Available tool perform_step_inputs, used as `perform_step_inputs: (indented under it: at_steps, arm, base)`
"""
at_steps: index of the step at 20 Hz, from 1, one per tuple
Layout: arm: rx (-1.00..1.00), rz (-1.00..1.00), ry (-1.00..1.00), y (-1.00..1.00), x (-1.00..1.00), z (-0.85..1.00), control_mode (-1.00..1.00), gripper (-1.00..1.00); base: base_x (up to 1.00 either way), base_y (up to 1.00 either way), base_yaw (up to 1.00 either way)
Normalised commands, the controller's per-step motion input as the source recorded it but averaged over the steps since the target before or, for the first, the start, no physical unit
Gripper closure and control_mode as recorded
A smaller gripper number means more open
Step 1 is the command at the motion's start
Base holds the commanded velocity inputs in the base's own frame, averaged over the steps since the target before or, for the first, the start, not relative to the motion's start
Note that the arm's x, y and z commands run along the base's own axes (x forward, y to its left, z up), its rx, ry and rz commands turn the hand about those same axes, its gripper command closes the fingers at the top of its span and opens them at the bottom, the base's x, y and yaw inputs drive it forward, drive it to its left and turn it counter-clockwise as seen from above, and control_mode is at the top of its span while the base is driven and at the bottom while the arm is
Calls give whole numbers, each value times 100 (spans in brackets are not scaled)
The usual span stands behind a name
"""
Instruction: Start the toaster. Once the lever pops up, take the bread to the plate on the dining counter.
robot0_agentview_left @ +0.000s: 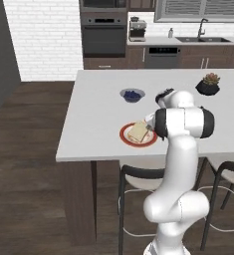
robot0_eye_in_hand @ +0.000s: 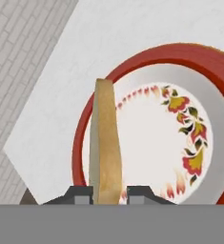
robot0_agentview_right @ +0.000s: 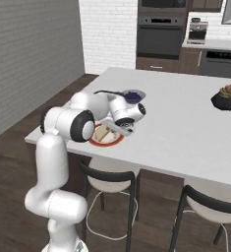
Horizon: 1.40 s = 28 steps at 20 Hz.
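Observation:
The bread [robot0_eye_in_hand: 105,143], a pale tan slice, stands on edge over the plate [robot0_eye_in_hand: 180,50], which has a red rim and a flowered pale centre. My gripper [robot0_eye_in_hand: 109,193] is slightly open around the slice's lower edge, one fingertip [robot0_eye_in_hand: 80,193] on each side. From the base views, the gripper [robot0_agentview_left: 149,127] hangs low over the plate [robot0_agentview_left: 124,137] near the front edge of the white dining counter [robot0_agentview_left: 98,114], with the bread [robot0_agentview_left: 138,132] just above the plate. The same gripper [robot0_agentview_right: 123,129], bread [robot0_agentview_right: 102,133] and plate [robot0_agentview_right: 114,141] sit at the counter's [robot0_agentview_right: 186,128] near left corner. The toaster is out of view.
A white bowl with blue contents [robot0_agentview_left: 132,94] stands just behind the plate. A potted plant in a black pot [robot0_agentview_left: 208,84] sits at the far right of the counter. Stools [robot0_agentview_left: 138,179] are tucked under the counter's front edge. An oven and sink line the back wall.

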Motion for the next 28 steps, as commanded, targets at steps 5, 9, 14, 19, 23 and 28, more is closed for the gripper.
perform_step_inputs:
  at_steps: [5, 9, 14, 19, 23, 28]
  arm:
    - [0, 0, 0, -1, 13, -17, -100, -100]
    - [0, 0, 0, -9, 0, -3, -100, -100]
    - [1, 0, -1, -16, -16, 22, -100, -100]
    - [0, 0, -10, -4, -57, 55, -100, -100]
    - [-1, 0, -11, 4, -76, 26, -100, -100]
    - [-6, 1, -11, 21, -53, 3, -100, -100]
  base:
    - [0, 0, 0]
    - [0, 0, 0]
    - [0, 0, 0]
    - [0, 0, 0]
    - [0, 0, 0]
    - [0, 0, 0]
